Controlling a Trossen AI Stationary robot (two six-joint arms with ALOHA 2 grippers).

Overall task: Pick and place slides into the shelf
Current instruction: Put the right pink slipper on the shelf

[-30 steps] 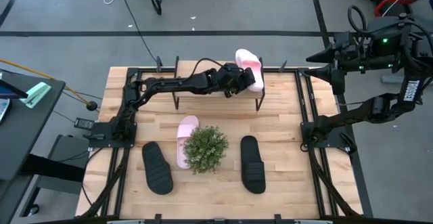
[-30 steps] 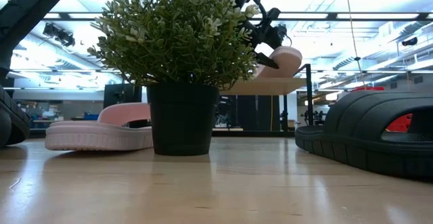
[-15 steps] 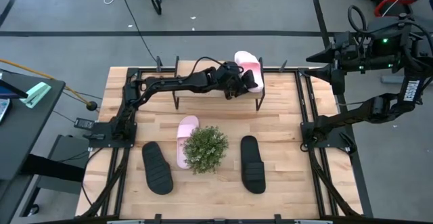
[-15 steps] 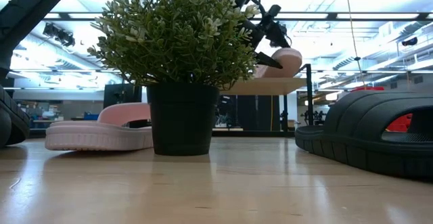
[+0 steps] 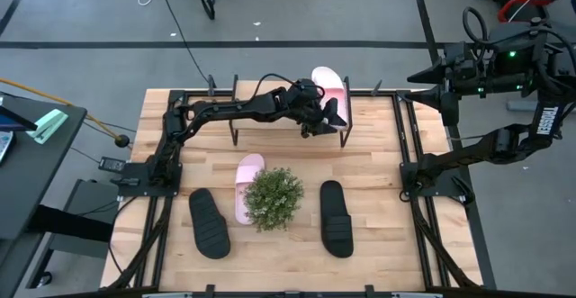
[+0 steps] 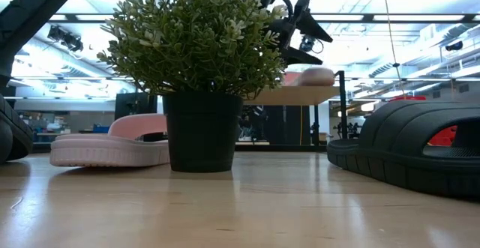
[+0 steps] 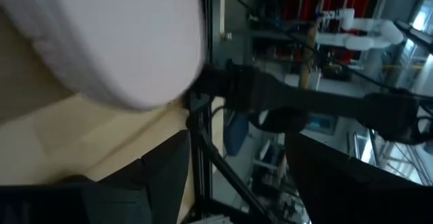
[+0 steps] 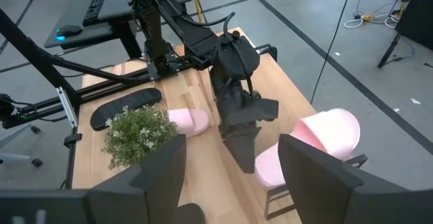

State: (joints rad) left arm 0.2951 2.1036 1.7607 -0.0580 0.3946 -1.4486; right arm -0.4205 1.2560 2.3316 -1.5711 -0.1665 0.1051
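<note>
Pale pink-and-white slip-on slide (image 5: 329, 87) lying flat on the low light-wood shelf with thin black metal legs (image 5: 270, 118), at the shelf's right end near the desk's far edge. Left hand (image 5: 331, 118) poised just beside and above this slide, its two dark fingers spread apart and gripping nothing. Second pink-and-white slide (image 5: 246, 186) on the butcher-block wooden desk (image 5: 378, 235), touching the small green leafy plant in a black pot (image 5: 273, 199). Two plain black slides (image 5: 209, 223) (image 5: 336, 218) flank the plant on the desk, one at each side. Right hand (image 8: 223, 204), fingers apart and empty, raised beyond the desk's right edge.
</note>
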